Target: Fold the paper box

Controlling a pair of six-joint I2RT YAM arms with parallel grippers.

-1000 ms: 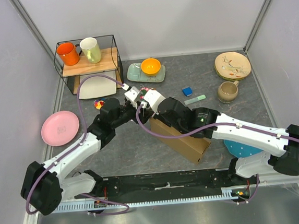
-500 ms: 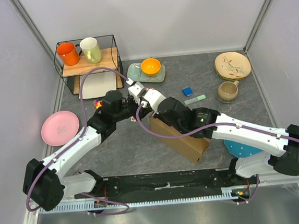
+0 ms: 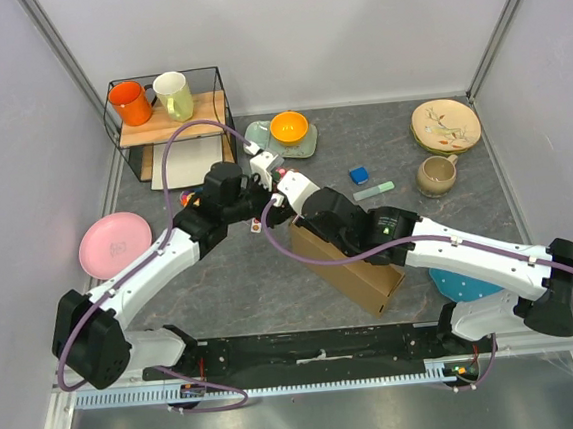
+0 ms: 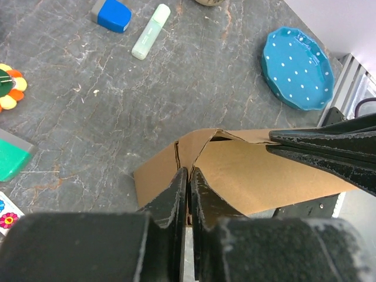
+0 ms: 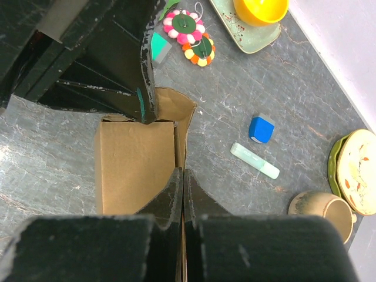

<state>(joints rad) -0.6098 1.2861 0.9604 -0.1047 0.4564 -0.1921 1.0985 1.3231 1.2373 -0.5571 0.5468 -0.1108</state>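
The paper box (image 3: 349, 267) is a brown cardboard box, partly formed, lying on the table under my right arm. In the left wrist view the box (image 4: 264, 170) shows a creased corner flap, and my left gripper (image 4: 188, 175) is shut on that flap's edge. In the right wrist view the box (image 5: 132, 167) lies open-side up, and my right gripper (image 5: 181, 175) is shut on its right wall. From above, the left gripper (image 3: 269, 214) and right gripper (image 3: 291, 224) meet at the box's far left corner. The left fingers (image 5: 147, 100) show just beyond the box.
A wire rack (image 3: 170, 124) with an orange mug and a cream mug stands back left, with a white sheet (image 3: 187, 165) below it. There are also a pink plate (image 3: 114, 244), an orange bowl (image 3: 289, 127) on a green tray, a blue block (image 3: 359, 175), a green marker (image 3: 374, 191), a beige mug (image 3: 436, 174), a patterned plate (image 3: 445, 124) and a teal plate (image 4: 296, 69).
My left arm has turned its wrist, and its gripper has closed at the box corner. My right arm and the box have hardly moved.
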